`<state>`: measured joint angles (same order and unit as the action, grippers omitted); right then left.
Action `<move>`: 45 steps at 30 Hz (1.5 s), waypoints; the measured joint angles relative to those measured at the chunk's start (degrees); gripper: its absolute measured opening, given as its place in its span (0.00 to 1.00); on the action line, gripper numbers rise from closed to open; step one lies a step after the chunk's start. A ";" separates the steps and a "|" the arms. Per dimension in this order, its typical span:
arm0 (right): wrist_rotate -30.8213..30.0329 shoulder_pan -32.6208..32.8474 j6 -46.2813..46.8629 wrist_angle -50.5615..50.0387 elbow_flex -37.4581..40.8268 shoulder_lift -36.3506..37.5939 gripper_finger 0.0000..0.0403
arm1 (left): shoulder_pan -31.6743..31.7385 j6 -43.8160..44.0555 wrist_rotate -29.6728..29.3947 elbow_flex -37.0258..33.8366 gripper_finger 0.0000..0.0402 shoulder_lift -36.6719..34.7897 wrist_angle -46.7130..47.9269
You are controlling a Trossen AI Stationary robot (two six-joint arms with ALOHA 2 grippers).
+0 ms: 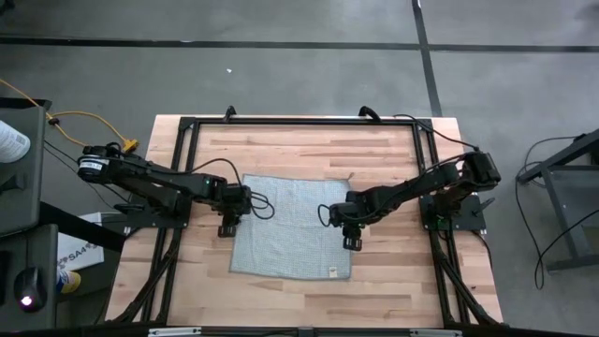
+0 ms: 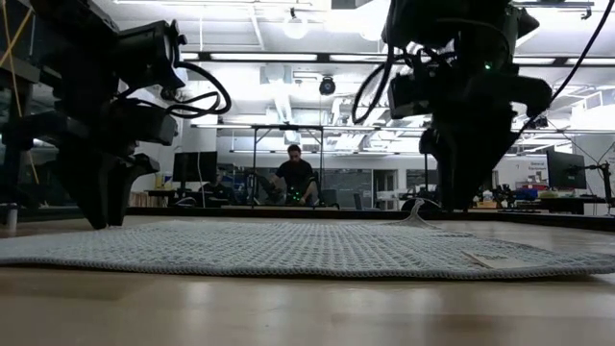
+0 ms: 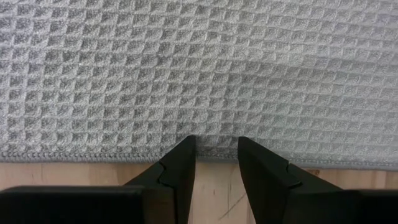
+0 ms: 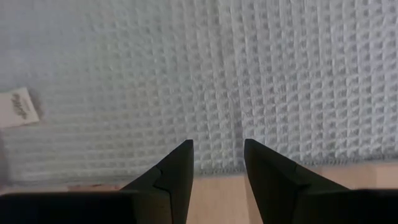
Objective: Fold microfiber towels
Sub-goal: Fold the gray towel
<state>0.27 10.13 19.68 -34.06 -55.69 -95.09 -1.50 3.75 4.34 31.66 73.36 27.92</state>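
Towel (image 1: 288, 225): lying spread flat on the table (image 1: 393, 281), around its middle.
Left gripper (image 1: 227, 227): sitting at the towel's left edge, fingers parted.
Right gripper (image 1: 353, 241): sitting at the towel's right edge, fingers parted.
Person (image 2: 293, 175): sitting in the room behind the table.
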 joint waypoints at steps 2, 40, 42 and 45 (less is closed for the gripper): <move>-0.21 0.00 0.00 0.71 0.58 0.00 0.34 | 0.00 0.00 0.00 0.00 0.30 0.00 0.00; 0.10 -0.53 1.53 12.24 8.68 -2.31 0.34 | 0.00 0.87 0.23 0.00 0.30 -0.01 0.49; -0.43 -0.29 1.34 11.69 8.68 -2.32 0.34 | 0.00 0.87 0.24 0.00 0.30 -0.02 0.57; -1.50 -0.37 0.81 10.42 8.62 -2.67 0.34 | 0.00 0.87 0.26 0.00 0.30 -0.02 0.59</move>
<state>-1.23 9.76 20.50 -23.64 -47.07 -97.76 -1.50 4.62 4.60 31.66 73.34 28.51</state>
